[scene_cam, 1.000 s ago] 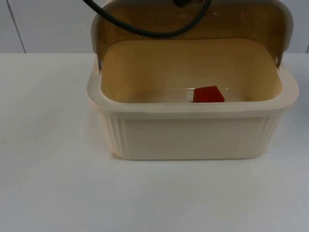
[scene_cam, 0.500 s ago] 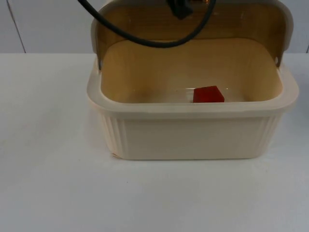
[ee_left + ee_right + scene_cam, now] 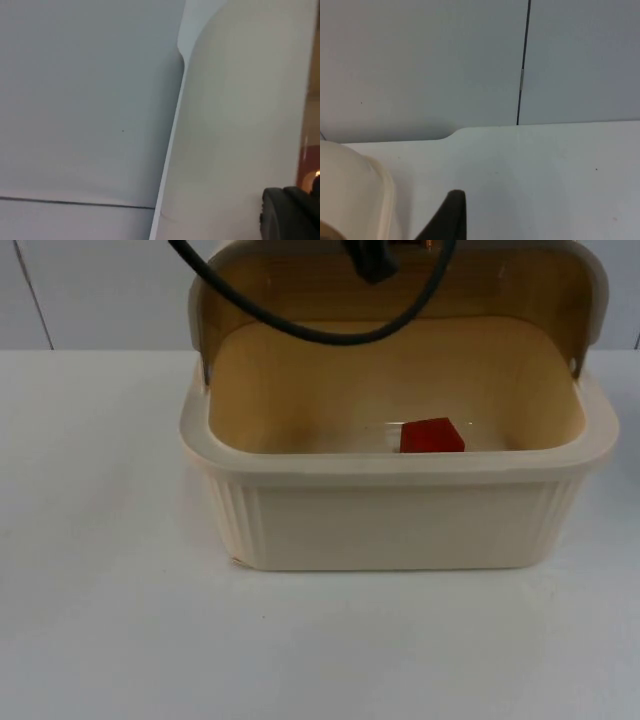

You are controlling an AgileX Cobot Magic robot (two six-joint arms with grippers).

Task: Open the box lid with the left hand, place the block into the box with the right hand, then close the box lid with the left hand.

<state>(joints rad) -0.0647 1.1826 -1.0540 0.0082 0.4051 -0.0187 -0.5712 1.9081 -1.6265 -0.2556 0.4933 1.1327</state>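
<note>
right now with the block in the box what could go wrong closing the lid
The lid stands fully open behind the box, and the left pincer sits close against its outer face; a poor contact there might slip off or shove the box. The block lies low inside, so it is unlikely to obstruct.

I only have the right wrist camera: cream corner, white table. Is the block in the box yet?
Observer: Yes. The red block lies on the floor of the box; your right gripper hangs outside, beside it.
Operator: Is the lid down?
Observer: No, the lid stands open, upright behind the box.
Operator: Where is the left gripper?
Observer: The left gripper is close beside the lid's pale outer face; I cannot tell if it touches.
</note>
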